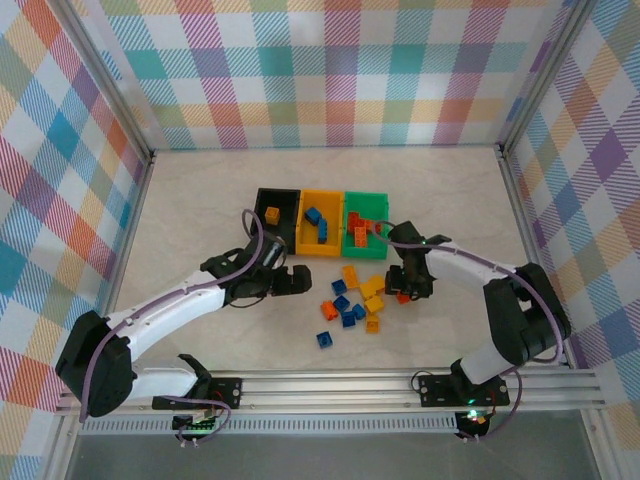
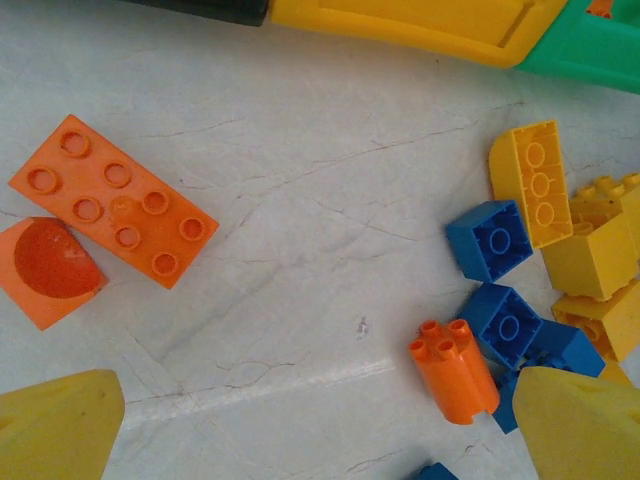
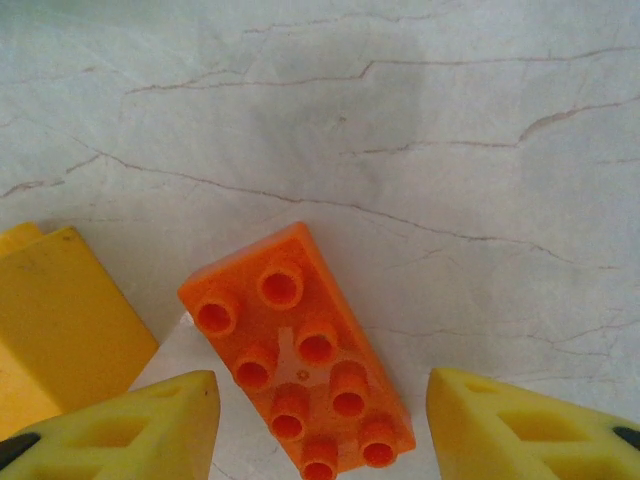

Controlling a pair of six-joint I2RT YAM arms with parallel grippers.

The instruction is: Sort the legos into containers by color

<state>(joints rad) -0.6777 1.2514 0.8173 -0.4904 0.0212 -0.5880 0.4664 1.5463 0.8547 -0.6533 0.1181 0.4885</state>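
Right gripper (image 3: 322,392) is low over the table (image 1: 200,200), its yellow fingers (image 3: 130,425) part open and straddling a long orange brick (image 3: 300,365). We see a thin gap on each side, so nothing is clamped. That brick lies flat, studs up, skewed to the fingers, with a yellow brick (image 3: 55,320) just beside it. From above we put this gripper at the right edge of the loose pile (image 1: 352,305), in front of the green bin (image 1: 380,252). Left gripper (image 2: 320,430) is spread wide and holds nothing. From above it sits left of the pile, in front of the black bin (image 1: 262,228). Its wrist view gives us a second long orange brick (image 2: 115,200), flat and studs up, right against an orange piece (image 2: 45,268) with a round face. Both are well apart from an orange round brick (image 2: 455,368) that sits against the pile's blue blocks (image 2: 490,240). The three bins stand touching in a row at mid-table: black left, yellow bin (image 1: 303,240) middle, green right. We count one orange-looking brick (image 1: 271,214) in the black bin. Blue bricks (image 1: 318,222) sit in the yellow bin and orange bricks (image 1: 358,228) in the green bin. The pile is blue, yellow and orange mixed, on the table just in front of the yellow and green bins.
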